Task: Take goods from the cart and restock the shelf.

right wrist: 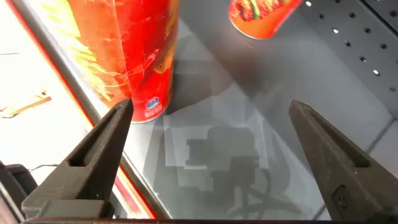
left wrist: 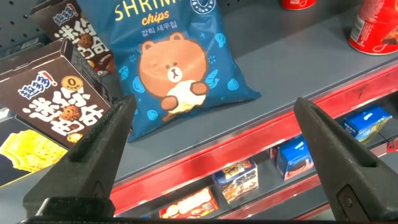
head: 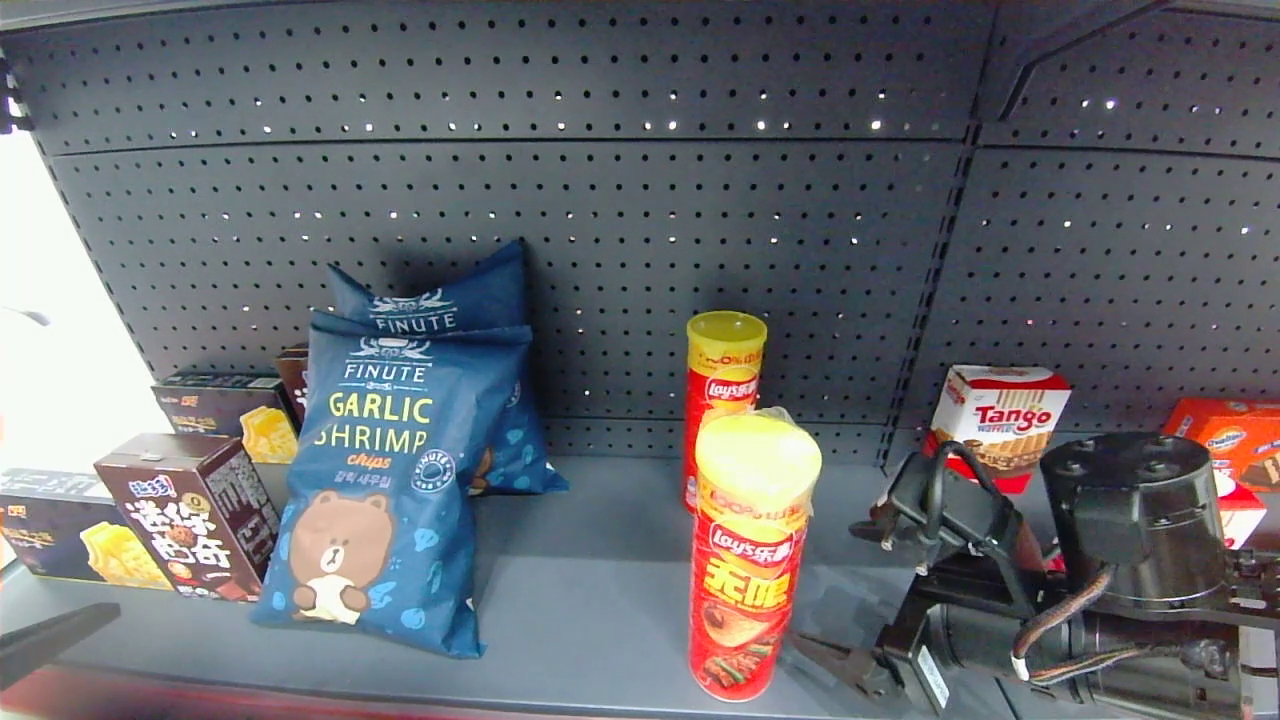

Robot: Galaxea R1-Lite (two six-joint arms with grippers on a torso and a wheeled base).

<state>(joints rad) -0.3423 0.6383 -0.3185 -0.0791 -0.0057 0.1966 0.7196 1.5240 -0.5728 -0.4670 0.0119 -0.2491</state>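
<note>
Two red chip canisters with yellow lids stand upright on the grey shelf (head: 600, 590): one at the front (head: 750, 555), one behind it (head: 722, 400). My right gripper (head: 835, 590) sits low just right of the front canister, open and holding nothing. From the right wrist, the front canister (right wrist: 134, 56) stands just beyond one fingertip of the open right gripper (right wrist: 210, 109), and the rear canister (right wrist: 261, 15) is farther off. My left gripper (left wrist: 214, 102) hangs open and empty before the shelf's front edge, facing a blue shrimp chip bag (left wrist: 174, 68).
Two blue chip bags (head: 390, 490) lean at shelf left, beside dark cookie boxes (head: 190, 515) and cracker boxes (head: 60, 540). A wafer box (head: 995, 420) and orange boxes (head: 1225, 440) stand at the right. A lower shelf holds small packs (left wrist: 236, 180) behind the red edge strip (left wrist: 249, 143).
</note>
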